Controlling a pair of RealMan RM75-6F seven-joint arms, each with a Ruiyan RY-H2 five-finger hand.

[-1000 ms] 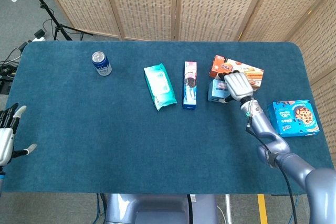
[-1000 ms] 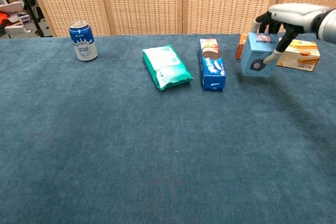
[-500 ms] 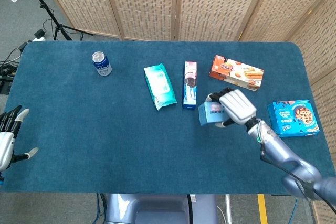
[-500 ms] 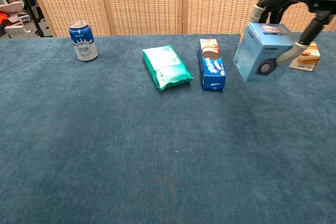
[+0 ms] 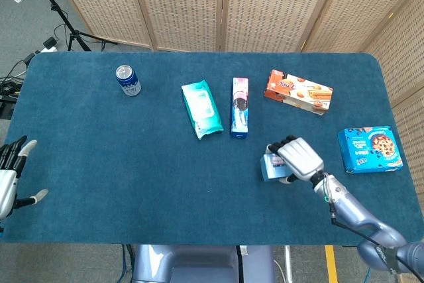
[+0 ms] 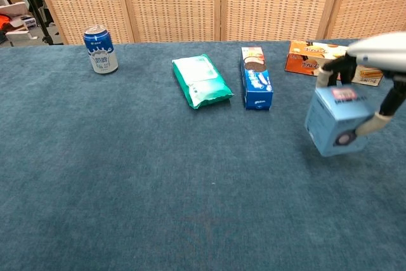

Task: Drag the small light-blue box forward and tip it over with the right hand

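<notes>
The small light-blue box (image 5: 270, 167) (image 6: 336, 120) is held tilted just above the blue table at the near right, leaning toward the table's front. My right hand (image 5: 296, 158) (image 6: 377, 68) grips it from above, fingers over its top and thumb against its side. My left hand (image 5: 12, 175) hangs open off the table's left edge, holding nothing; the chest view does not show it.
An orange biscuit box (image 5: 298, 91) lies behind the right hand. A blue cookie box (image 5: 370, 148) lies at the right edge. A tall blue cookie pack (image 5: 239, 107), a green wipes pack (image 5: 201, 108) and a blue can (image 5: 128, 80) sit further left.
The right hand has lifted the light-blue box from beside the orange box and carried it toward the table's front. The left hand has barely moved.
</notes>
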